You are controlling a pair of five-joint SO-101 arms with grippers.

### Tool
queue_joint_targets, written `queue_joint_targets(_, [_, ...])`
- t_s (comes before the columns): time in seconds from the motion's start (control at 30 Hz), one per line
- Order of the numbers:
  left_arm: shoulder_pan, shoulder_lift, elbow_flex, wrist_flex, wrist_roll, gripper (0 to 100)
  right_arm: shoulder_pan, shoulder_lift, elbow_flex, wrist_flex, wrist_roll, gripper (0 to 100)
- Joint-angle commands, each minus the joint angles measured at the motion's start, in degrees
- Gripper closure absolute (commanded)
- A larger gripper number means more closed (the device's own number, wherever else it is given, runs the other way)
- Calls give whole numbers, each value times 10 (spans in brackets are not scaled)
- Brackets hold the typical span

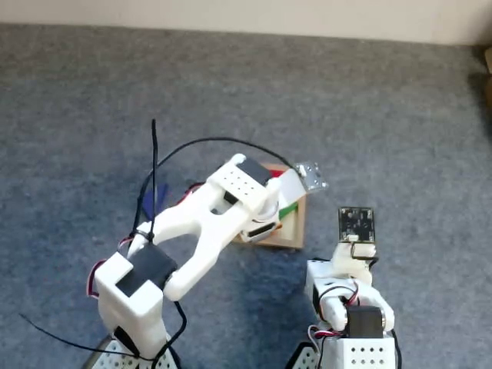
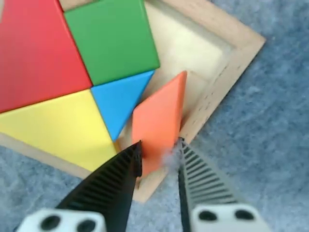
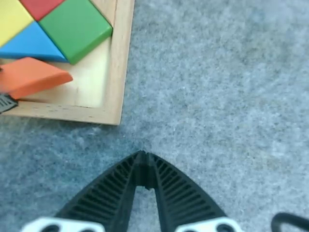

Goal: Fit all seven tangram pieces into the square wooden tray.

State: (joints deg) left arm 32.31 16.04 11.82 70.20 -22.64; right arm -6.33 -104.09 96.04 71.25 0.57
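Clamped on the orange piece (image 2: pixel 161 113), the left gripper (image 2: pixel 158 152) holds it tilted over the free strip of the tray (image 2: pixel 244 46), long axis pointing away from the claw; the right gripper (image 3: pixel 144 166), closed and empty, hangs beside the tray.

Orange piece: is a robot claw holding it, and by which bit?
Yes. The left gripper pinches the orange piece by one end, at the wooden tray's edge. The right gripper holds nothing.
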Motion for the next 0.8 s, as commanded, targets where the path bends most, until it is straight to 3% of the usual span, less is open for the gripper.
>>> queue_joint_targets(0.0, [-19, -13, -55, 28, 6, 883, 6, -8, 79, 4, -2, 994])
queue_joint_targets(0.3, [-73, -11, -162, 80, 6, 875, 6, -8, 79, 4, -2, 994])
queue_joint_targets(0.4, [-92, -7, -159, 78, 6, 805, 6, -8, 79, 4, -2, 994])
queue_joint_targets(0.63, [-129, 88, -225, 83, 8, 777, 6, -8, 79, 4, -2, 994])
queue_joint_targets(0.77, [-126, 96, -289, 131, 48, 777, 6, -8, 79, 4, -2, 994])
